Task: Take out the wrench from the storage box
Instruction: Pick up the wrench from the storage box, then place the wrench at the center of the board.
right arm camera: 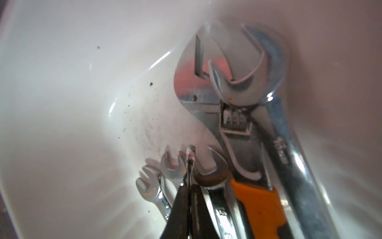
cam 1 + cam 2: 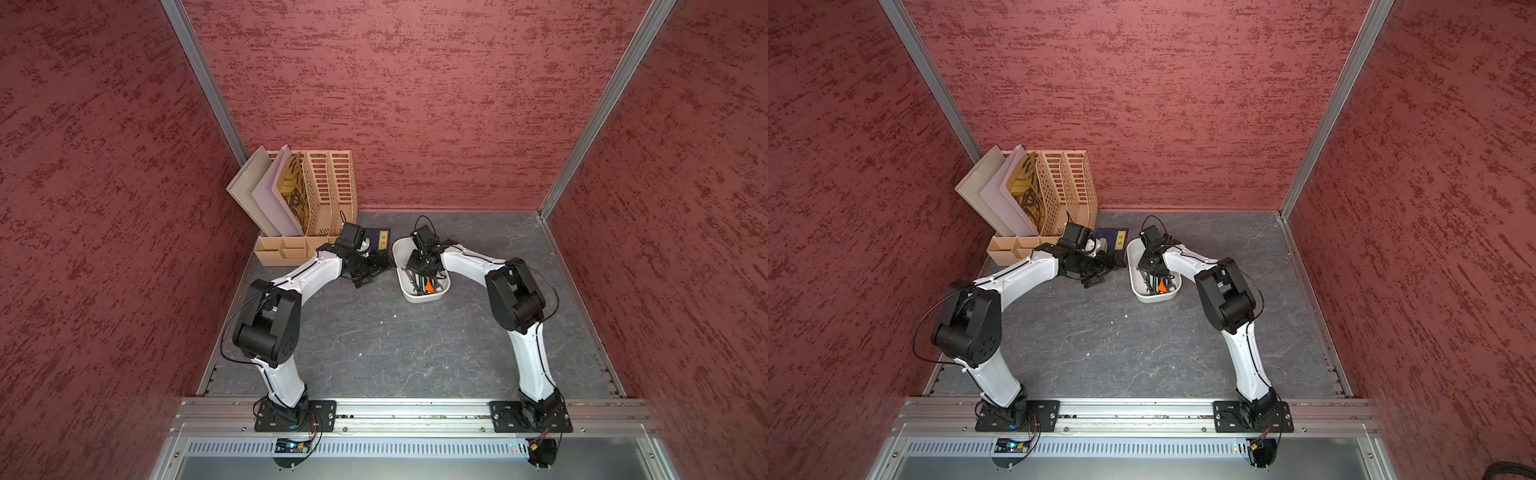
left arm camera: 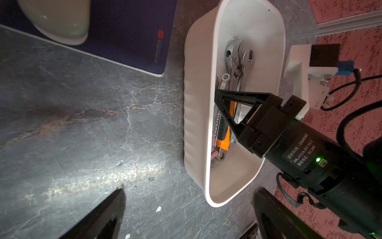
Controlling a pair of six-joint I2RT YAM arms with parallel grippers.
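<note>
Recorded: white storage box (image 3: 194,124) on grey table (image 3: 82,124), holding several wrenches (image 3: 237,62). Right gripper (image 3: 217,97) inside, tips pinched together at small wrench (image 3: 224,79). Left gripper (image 3: 190,189) spread wide near box. Dark blue book (image 3: 124,31) lying apart from box.

white storage box (image 3: 194,124), silver wrench (image 1: 190,153)

Grey marbled tabletop (image 2: 374,340), peach file organizer (image 2: 328,187) at 11 o'clock, dark blue notebook (image 2: 380,239) at 12, white storage box (image 2: 422,297) at 1 o'clock.

Top views look steeply down from above, wrist views close, sharing storage box (image 3: 194,124)
</note>
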